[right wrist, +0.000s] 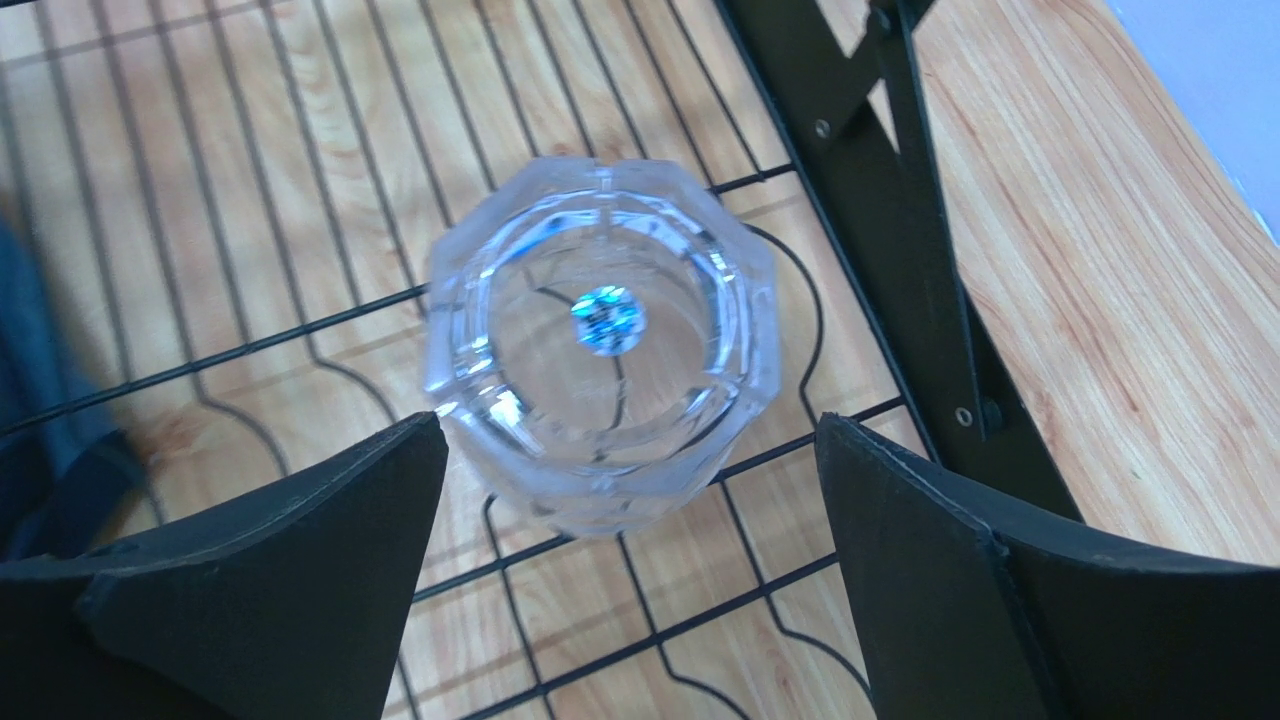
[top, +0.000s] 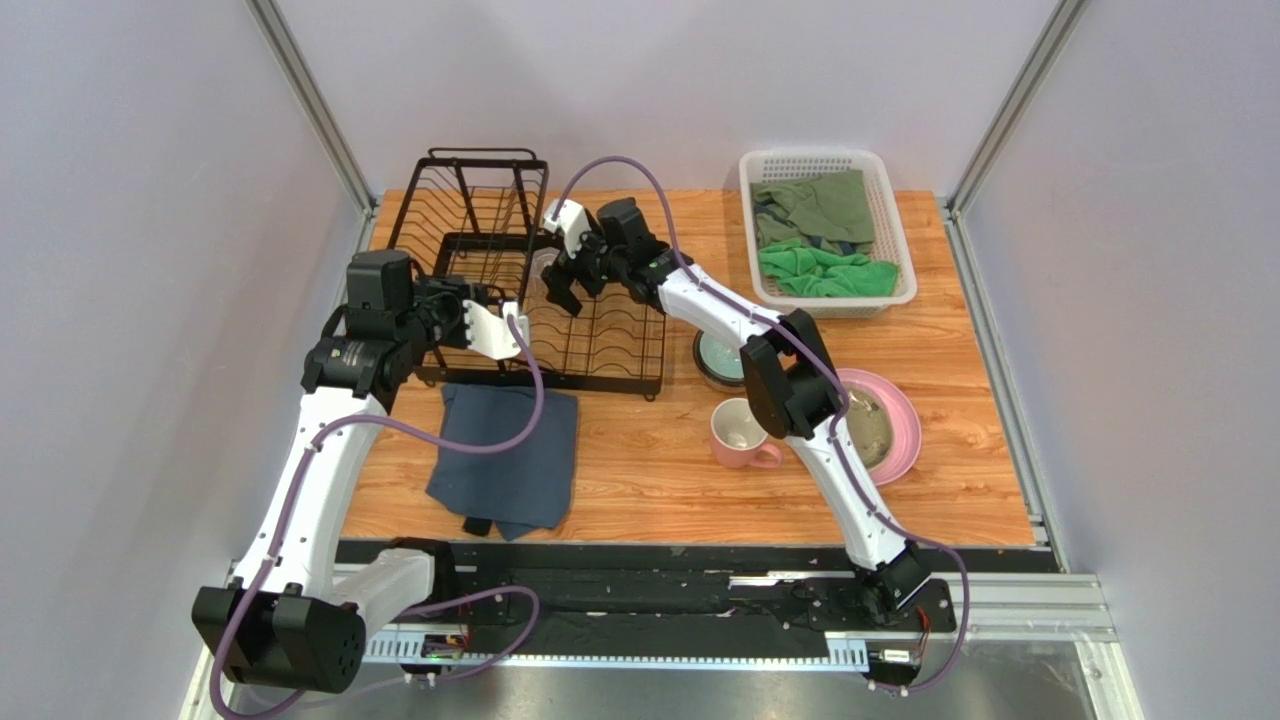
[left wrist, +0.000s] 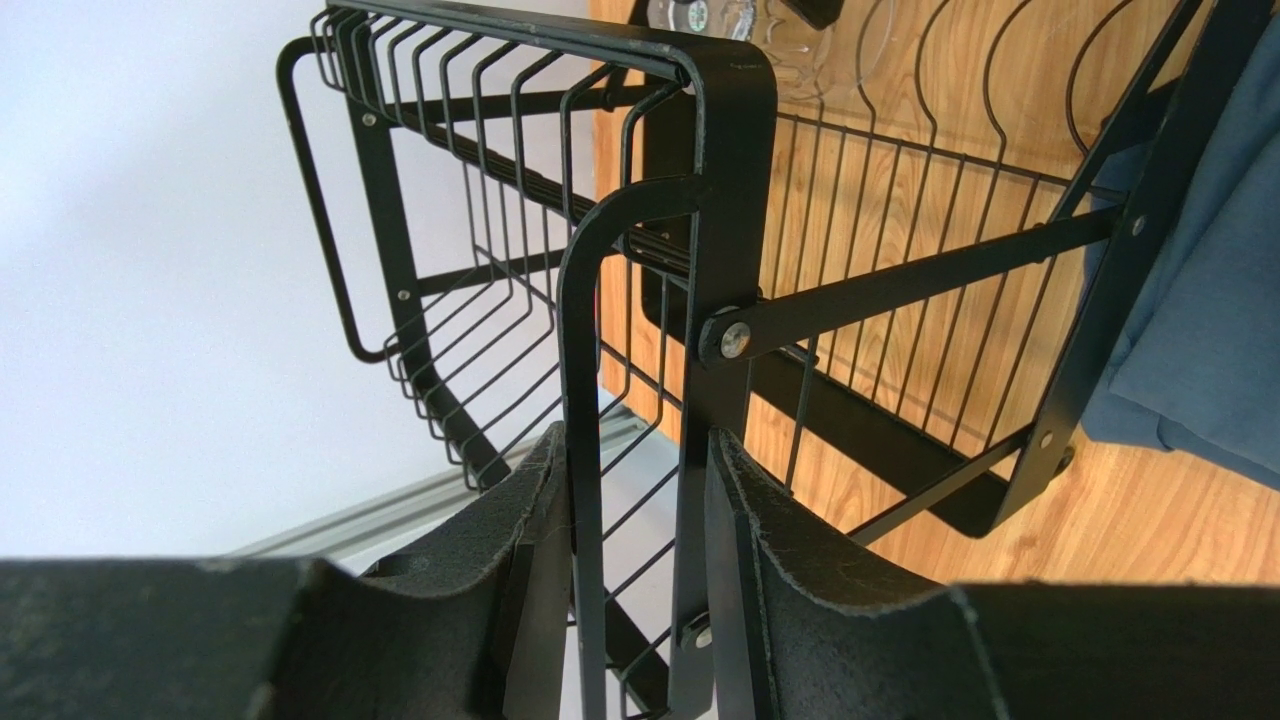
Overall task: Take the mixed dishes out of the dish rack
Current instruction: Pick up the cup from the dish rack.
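- The dish rack (top: 511, 270) stands at the far left of the wooden table (top: 661, 480), its raised shelf on the left and its flat slotted tray reaching out to the right
- The left gripper (left wrist: 639, 450) is pinched on the front handle and end rail of the raised shelf at the rack's left end; in the left wrist view one finger (left wrist: 511, 525) presses the wire loop and the other the flat black rail
- The clear glass (right wrist: 601, 338) stands on the wires of the lower tray, close to a black frame strut
- The right gripper (right wrist: 631, 428) hangs over that glass with its jaws spread wide, one finger (right wrist: 286, 570) on each side and neither one touching it
- In the top view the right gripper (top: 564, 288) partly hides the glass
- The pink mug (top: 739, 435) sits on the table right of the rack, out of it
- The dark bowl (top: 718, 360), teal inside, rests just behind the mug, partly covered by the right arm
- The pink plate (top: 899, 435) lies further right, with a smaller plate (top: 876, 425) on it
- A blue-grey cloth (top: 504, 458) lies in front of the rack
- A white basket (top: 887, 293) of green cloths (top: 819, 263) sits at the far right
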Available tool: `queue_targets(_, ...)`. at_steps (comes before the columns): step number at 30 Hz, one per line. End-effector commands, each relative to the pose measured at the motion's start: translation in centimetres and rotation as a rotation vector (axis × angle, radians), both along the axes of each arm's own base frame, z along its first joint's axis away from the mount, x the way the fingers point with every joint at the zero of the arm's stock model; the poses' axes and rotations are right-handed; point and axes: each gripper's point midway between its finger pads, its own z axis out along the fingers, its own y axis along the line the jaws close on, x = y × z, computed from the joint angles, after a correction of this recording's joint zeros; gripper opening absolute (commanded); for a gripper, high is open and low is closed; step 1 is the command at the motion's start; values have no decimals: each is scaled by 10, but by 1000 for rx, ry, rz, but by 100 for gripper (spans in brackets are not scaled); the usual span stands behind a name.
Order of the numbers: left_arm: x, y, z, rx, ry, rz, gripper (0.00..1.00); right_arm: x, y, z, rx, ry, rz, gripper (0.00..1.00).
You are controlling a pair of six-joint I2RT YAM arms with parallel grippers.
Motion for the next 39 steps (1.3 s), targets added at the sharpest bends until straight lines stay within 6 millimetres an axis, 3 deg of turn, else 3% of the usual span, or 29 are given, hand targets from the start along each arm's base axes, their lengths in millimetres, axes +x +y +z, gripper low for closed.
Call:
queue_targets(1,-12,-12,-36,-36,105,-49,26,19,13,27,76,-73,-69,100)
queue_targets(15,-11,-14,-40,-59,121,-46,38,15,26,29,120,-97,-17,100)
queue_targets(30,-14,-13,-41,-54,122,-44,39,1,46,29,120,-138,48,100)
queue_targets(39,-11,-15,-43,-73,135,-41,44,1,60,41,166,-184,76,100)
